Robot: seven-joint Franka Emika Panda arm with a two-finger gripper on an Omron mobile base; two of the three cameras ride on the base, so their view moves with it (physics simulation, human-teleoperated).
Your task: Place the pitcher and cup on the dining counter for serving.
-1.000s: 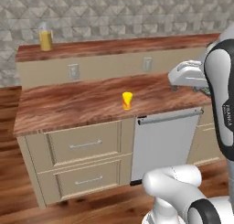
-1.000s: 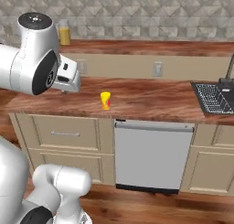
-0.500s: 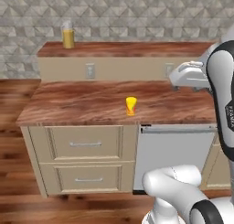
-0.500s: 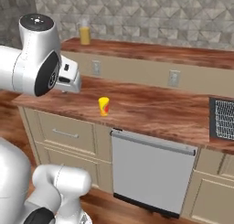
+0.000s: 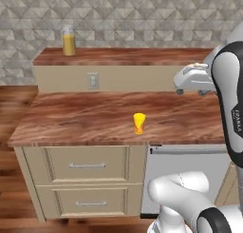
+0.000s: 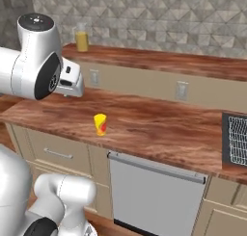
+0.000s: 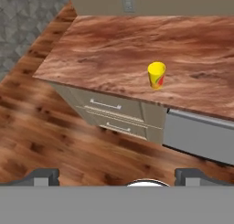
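Since the base rolled sideways, everything slid across frame and the cup now sits nearly centre.
Dining counter [image 5: 142,56] runs along the top, pitcher [image 5: 69,41] upper left, cup [image 5: 139,123] mid-frame on the lower worktop [image 5: 71,118]; gripper [image 7: 116,175] spread wide, empty, nothing picked yet.

cup [image 5: 139,123] on lower worktop [image 5: 85,118] nr front edge, pitcher [image 5: 69,41] on dining counter [image 5: 128,56] behind, far left

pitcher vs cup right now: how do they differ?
The pitcher stands on the raised dining counter by the tiled wall; the cup stands on the lower worktop near its front edge. The pitcher is taller and see-through with orange-yellow contents; the cup is small, opaque yellow with a red patch. Both stand upright and ungripped.
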